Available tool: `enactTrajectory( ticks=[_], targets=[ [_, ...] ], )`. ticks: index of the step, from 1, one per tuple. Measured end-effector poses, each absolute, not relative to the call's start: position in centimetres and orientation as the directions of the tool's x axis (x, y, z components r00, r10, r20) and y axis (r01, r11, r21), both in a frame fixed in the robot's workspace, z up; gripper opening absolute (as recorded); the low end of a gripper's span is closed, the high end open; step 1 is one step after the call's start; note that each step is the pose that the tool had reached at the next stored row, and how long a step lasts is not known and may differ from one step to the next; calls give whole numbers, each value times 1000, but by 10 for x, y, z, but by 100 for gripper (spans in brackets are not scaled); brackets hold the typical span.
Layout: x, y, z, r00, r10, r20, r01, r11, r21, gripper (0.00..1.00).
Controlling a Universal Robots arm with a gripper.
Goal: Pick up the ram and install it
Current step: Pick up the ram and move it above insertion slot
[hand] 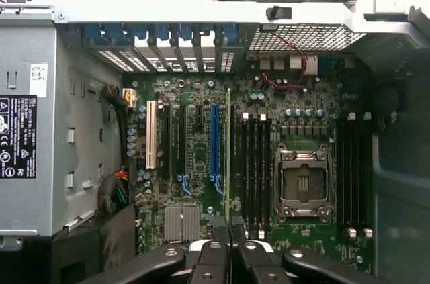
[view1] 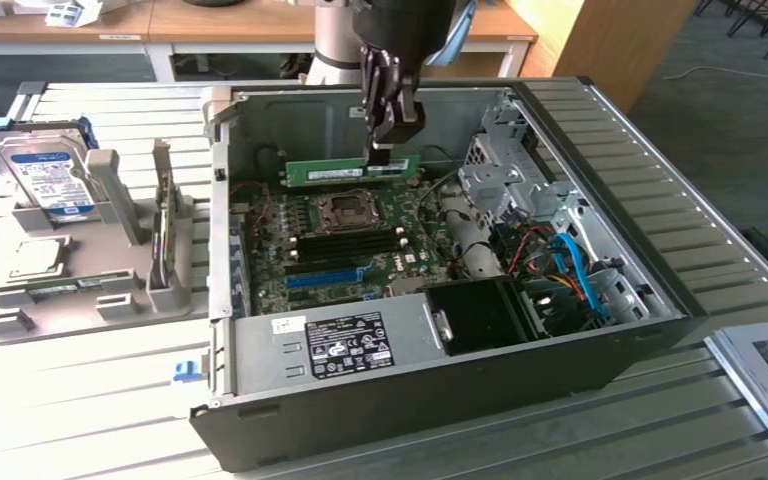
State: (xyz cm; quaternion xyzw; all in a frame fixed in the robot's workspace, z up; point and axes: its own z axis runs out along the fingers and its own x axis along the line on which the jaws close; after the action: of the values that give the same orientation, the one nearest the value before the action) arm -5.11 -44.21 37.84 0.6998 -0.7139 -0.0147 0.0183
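- The black metal claw is pressed together on the ram. The ram is a long, thin green board stick with a white sticker.
- The claw pinches the stick by its top long edge. The hold looks closer to the stick's end on the exterior view's right than to its middle.
- The stick hangs in the air inside the open grey metal computer box. It is over the back part of the big green main board and does not touch it.
- In the wrist view the ram shows as a thin green line seen from its edge. It runs out from the claw beside the long black memory slots.
- The square silver chip holder sits just past those slots.
- I think the stick is very light and stiff, so a small squeeze should be enough.
- I think it could break easily, because it is thin and has tiny parts on its flat sides.
- The safest places to hold look like the top edge or the short ends, away from the bottom edge.
- Outside the box, a hard drive with a blue and white label stands in a grey plastic stand.
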Motion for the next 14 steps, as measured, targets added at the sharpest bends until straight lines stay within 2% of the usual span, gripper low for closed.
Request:
enactTrajectory(
  ticks=[14],
  targets=[
    [-51,-441,370,-20,-1000,5,-999,20,47,12]
  ],
)
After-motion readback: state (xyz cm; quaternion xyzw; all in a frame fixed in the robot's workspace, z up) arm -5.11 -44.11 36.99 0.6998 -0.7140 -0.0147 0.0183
